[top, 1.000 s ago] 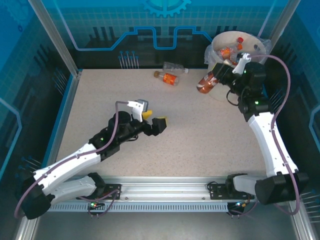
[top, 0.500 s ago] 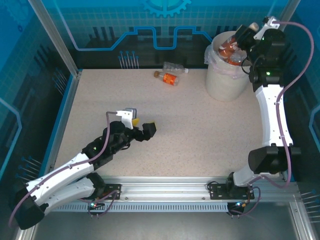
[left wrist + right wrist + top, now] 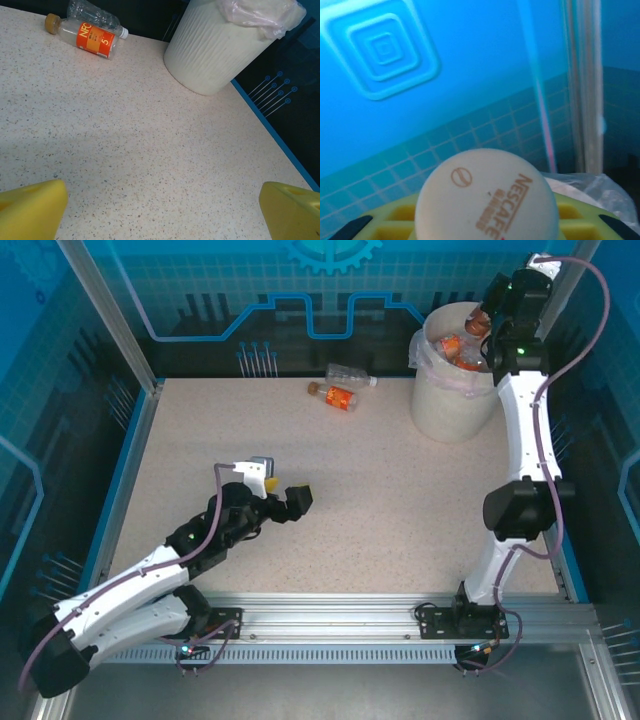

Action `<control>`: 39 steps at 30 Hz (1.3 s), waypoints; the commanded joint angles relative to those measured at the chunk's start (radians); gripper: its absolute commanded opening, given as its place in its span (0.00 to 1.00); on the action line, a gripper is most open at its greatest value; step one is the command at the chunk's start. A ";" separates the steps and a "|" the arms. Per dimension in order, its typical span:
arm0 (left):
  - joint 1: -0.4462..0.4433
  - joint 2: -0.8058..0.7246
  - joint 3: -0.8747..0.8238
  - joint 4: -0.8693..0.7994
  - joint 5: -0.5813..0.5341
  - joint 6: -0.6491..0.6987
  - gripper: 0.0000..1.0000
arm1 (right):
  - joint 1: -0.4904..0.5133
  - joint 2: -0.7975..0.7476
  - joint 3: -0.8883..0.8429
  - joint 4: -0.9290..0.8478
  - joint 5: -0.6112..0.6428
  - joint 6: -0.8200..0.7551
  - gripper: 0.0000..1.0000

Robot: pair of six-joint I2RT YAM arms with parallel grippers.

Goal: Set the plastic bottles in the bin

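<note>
My right gripper is raised over the far rim of the cream-white bin and is shut on a bottle. The right wrist view shows that bottle's white Nescafe cap between the yellow fingers. Several bottles lie inside the bin. Two bottles lie on the table left of the bin, one with an orange label and one clear. My left gripper is held well above the middle-left of the table, open, with nothing between its fingertips.
The bin is lined with a clear bag and stands in the far right corner by the blue wall. A blue strip edges the table on the right. Bare speckled tabletop lies between the left gripper and the bin.
The right arm has swung the bottle from beside the bin's left side up over its rim. The left arm drew back toward the near left, then held still.
</note>
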State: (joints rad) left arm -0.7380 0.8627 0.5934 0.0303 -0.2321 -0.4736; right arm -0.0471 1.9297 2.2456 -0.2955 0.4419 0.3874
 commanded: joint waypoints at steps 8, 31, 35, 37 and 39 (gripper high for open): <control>0.006 0.026 0.005 0.016 -0.023 -0.020 0.99 | 0.013 0.051 0.065 -0.032 0.319 -0.041 0.69; 0.048 0.221 0.073 -0.027 -0.099 -0.211 0.99 | 0.127 -0.259 -0.238 -0.181 -0.300 -0.257 1.00; 0.088 0.279 0.115 -0.105 -0.114 -0.338 0.99 | 0.174 -0.351 -0.389 -0.137 -0.516 -0.299 1.00; 0.114 0.317 0.144 -0.128 -0.078 -0.370 0.99 | 0.214 -0.393 -0.465 -0.130 -0.576 -0.323 1.00; 0.131 0.357 0.181 -0.149 -0.053 -0.378 0.99 | 0.263 -0.439 -0.540 -0.124 -0.615 -0.360 1.00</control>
State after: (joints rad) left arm -0.6285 1.1809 0.7170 -0.0616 -0.3061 -0.7803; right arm 0.1616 1.5314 1.7737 -0.4404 -0.0177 0.0963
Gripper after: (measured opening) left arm 0.988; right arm 0.999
